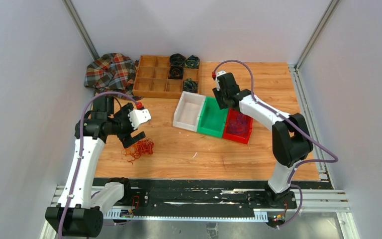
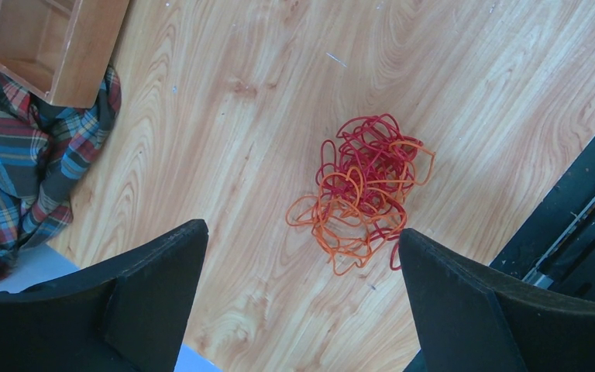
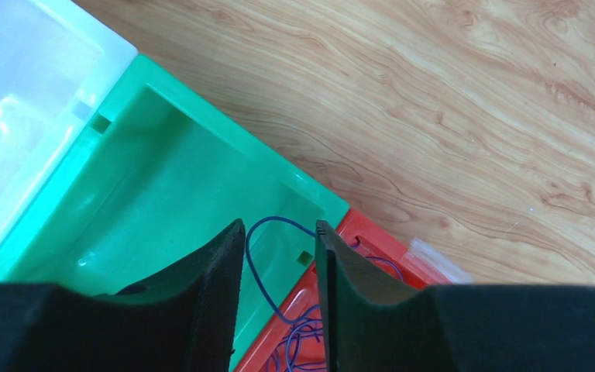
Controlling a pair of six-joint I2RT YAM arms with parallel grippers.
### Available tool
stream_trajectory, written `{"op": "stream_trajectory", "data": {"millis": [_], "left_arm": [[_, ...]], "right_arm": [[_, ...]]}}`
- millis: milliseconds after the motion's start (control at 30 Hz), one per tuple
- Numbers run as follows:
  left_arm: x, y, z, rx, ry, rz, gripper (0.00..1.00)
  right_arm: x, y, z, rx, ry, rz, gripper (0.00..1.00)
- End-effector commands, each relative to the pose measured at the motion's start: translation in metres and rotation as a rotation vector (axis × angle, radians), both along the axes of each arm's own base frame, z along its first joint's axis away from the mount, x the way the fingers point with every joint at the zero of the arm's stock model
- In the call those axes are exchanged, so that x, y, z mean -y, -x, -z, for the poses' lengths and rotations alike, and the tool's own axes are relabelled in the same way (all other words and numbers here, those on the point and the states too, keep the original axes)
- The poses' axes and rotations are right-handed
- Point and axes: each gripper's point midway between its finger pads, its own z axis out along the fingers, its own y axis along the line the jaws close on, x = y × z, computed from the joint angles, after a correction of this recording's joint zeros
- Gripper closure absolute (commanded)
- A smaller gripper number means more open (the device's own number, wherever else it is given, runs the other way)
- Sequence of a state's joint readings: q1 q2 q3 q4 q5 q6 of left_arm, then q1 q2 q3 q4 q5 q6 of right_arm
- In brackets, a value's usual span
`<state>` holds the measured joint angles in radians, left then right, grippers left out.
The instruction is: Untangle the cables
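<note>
- The red and orange tangle (image 2: pixel 364 190) of cables lies on the bare table (image 1: pixel 189 149) at its near left, well apart from the bins.
- The left arm (image 1: pixel 87 154) is plainly the nearer one. Its jaws hang over the table just on the far side of the clump, spread as wide as they go and holding nothing.
- From that wrist, the tangle sits between the two black fingers (image 2: pixel 163 271) but out past their tips, and closer to the right-hand finger than the left.
- The clump is a little longer than it is wide. It runs on a slant, with the orange loops at the end nearer the jaws and the red loops at the end farther from them.
- To my eye the jaws need to drop and shift slightly toward the clump before closing. An outlying orange loop looks easier to take than the dense red middle.
- The right arm (image 1: pixel 258 108) is far off to the right, over the join between the green bin (image 3: pixel 201 124) and the red bin (image 1: pixel 248 134).
- Its jaws stand partly closed, with a narrow gap between them. A purple strand (image 3: pixel 259 287) shows through that gap, trailing into the red bin, and the jaws do not look pinched on it.
</note>
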<state>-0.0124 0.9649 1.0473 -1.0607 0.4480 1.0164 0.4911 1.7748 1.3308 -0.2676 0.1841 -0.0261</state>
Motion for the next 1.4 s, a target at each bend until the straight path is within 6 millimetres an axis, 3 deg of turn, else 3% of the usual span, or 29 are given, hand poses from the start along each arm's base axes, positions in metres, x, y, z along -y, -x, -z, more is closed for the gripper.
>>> {"op": "stream_trajectory", "data": {"millis": [0,200,367,533,700,900,1133,1300,1367], "left_arm": [[-0.001,-0.003,-0.012,0.029,0.005,-0.007,0.02],[0.0,-0.002,-0.013,0.027,0.011,-0.009,0.02],[-0.001,-0.001,-0.013,0.035,0.005,-0.01,0.02],[-0.002,0.001,-0.012,0.039,-0.003,-0.01,0.02],[-0.002,0.001,-0.013,0.044,-0.002,-0.007,0.02],[0.0,0.002,-0.013,0.041,0.006,-0.004,0.02],[-0.001,0.003,-0.009,0.03,0.006,-0.01,0.02],[-0.004,0.002,-0.007,0.022,-0.009,-0.02,0.02],[-0.005,0.002,-0.005,0.017,-0.012,-0.024,0.02]], "right_arm": [[0.005,-0.003,0.004,0.009,0.079,-0.001,0.63],[0.011,0.0,0.007,0.007,0.102,0.015,0.76],[0.011,0.005,-0.005,0.025,0.062,0.04,0.99],[0.022,0.011,-0.019,0.061,0.052,0.087,0.99],[0.038,0.022,-0.016,0.063,0.064,0.132,0.99],[0.058,0.035,0.011,0.002,0.044,0.18,0.99],[0.059,0.036,0.045,-0.085,-0.003,0.19,0.99],[0.057,0.025,0.044,-0.08,-0.044,0.18,0.98],[0.057,0.021,0.043,-0.083,-0.07,0.182,0.86]]}}
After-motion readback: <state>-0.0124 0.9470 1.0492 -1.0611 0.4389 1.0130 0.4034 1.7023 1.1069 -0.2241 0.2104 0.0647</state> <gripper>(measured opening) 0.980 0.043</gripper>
